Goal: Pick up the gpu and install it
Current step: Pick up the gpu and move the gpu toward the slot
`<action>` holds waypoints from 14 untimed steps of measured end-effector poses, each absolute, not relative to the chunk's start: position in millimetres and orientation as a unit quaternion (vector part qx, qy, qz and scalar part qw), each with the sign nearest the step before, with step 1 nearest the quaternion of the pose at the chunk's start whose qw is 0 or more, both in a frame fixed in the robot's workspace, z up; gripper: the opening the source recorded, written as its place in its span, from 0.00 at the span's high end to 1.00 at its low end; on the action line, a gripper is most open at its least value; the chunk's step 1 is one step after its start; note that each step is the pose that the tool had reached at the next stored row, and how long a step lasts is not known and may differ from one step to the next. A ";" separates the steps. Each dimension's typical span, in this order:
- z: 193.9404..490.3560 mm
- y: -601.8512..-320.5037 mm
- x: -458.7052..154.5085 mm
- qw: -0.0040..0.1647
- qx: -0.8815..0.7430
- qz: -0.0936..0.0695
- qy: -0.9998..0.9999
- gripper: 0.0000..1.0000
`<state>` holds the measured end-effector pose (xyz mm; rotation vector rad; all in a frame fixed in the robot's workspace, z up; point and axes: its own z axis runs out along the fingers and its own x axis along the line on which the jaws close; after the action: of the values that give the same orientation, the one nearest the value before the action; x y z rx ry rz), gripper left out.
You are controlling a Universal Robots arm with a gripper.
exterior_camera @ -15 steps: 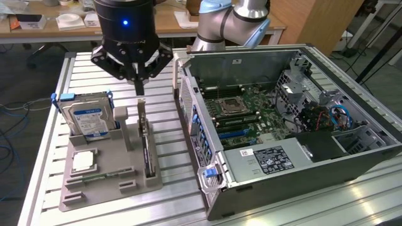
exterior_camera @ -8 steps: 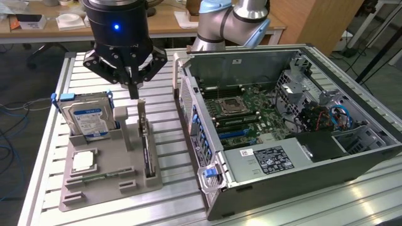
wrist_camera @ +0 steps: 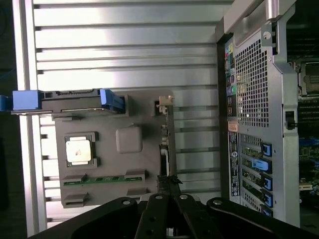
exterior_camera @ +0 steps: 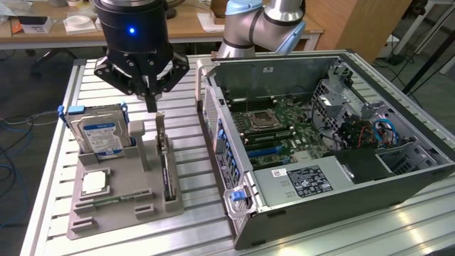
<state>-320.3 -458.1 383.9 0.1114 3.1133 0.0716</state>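
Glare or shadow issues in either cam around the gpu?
Wrist view: strong glare whitens the table slats, but the gpu, edge-on in the grey holder, is not washed out. Exterior view: soft even light, mild sheen on the slats, no hard shadow on the gpu.

My gripper (exterior_camera: 151,104) is matte black, with angular linkage bars (wrist_camera: 149,214) tapering to thin dark fingers (exterior_camera: 151,97). Pale pivot pins (wrist_camera: 158,197) dot the bars. At twelve o'clock from the fingers, a small blue light (exterior_camera: 131,30) glows on my glossy black wrist housing (exterior_camera: 131,13). At two o'clock, my arm (exterior_camera: 267,29) has rounded silver-grey joints and a pale blue cap (exterior_camera: 242,7).
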 end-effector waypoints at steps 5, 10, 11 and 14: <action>384.0 -458.1 -320.2 0.013 0.036 0.023 0.999 0.89; 383.9 -458.0 -320.2 0.013 0.036 0.023 0.999 0.71; 384.0 -458.1 -320.2 0.013 0.036 0.023 0.999 0.65; 384.0 -458.1 -320.2 0.013 0.036 0.023 0.999 0.59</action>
<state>-320.2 -458.1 384.0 0.1113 3.1133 0.0721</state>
